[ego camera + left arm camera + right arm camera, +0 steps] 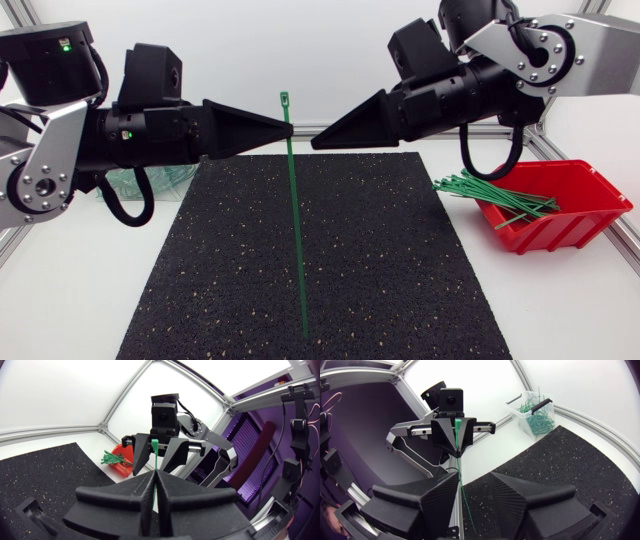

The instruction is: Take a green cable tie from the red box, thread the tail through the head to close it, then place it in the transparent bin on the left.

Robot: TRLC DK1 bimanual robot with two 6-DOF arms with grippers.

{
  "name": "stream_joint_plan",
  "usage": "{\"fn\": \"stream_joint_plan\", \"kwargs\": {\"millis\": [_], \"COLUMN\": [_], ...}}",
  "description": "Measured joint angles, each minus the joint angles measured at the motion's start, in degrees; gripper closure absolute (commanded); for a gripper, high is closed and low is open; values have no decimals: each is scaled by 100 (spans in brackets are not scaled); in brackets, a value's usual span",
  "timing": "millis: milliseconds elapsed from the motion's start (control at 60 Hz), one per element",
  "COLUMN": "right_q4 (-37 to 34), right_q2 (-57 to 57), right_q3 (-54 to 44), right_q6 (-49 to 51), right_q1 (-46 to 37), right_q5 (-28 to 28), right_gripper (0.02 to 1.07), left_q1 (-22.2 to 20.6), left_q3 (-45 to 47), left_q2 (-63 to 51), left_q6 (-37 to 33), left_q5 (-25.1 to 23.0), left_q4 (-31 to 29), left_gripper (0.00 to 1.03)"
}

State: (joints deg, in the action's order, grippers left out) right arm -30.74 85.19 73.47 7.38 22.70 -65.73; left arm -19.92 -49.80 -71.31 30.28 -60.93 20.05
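The left pincer [286, 130] is closed on the green cable tie [296, 230] just under its head, and the tie hangs straight down over the black mat [400, 280]. The right pincer [317, 142], above the mat's far edge, is open and empty. It should probably take the tail low, then bend it slowly up.

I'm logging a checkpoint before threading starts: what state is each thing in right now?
left claw: shut on the green cable tie, just below its head.
right claw: open, empty, pointing at the tie without touching it.
green cable tie: straight, unthreaded, hanging head-up.
red box: holds loose ties, several poking over its rim.
transparent bin: open-topped, holds curled ties.
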Motion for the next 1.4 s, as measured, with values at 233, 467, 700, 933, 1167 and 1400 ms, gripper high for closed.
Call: {"fn": "stream_joint_plan", "kwargs": {"millis": [233, 467, 700, 933, 1167, 1400], "right_q4": [105, 236, 254, 256, 256, 254], "right_q2": [0, -2, -2, -46, -120, -129], "right_q3": [-22, -46, -46, -66, -142, -164], "right_q6": [35, 35, 37, 35, 37, 37], "right_q1": [363, 463, 470, 474, 540, 544], "right_q5": [-2, 0, 0, 0, -4, -4], "right_gripper": [76, 94, 101, 101, 101, 101], "left_q1": [0, 0, -2, -7, -13, -11], "left_q3": [0, 0, 0, 0, 0, 0], "left_q2": [0, 0, -13, -37, -37, -37], "left_q6": [127, 166, 166, 275, 313, 428], "left_q5": [-15, -15, -15, -37, -33, -31], "left_q4": [103, 146, 153, 254, 258, 348], "left_gripper": [100, 100, 100, 82, 67, 67]}}
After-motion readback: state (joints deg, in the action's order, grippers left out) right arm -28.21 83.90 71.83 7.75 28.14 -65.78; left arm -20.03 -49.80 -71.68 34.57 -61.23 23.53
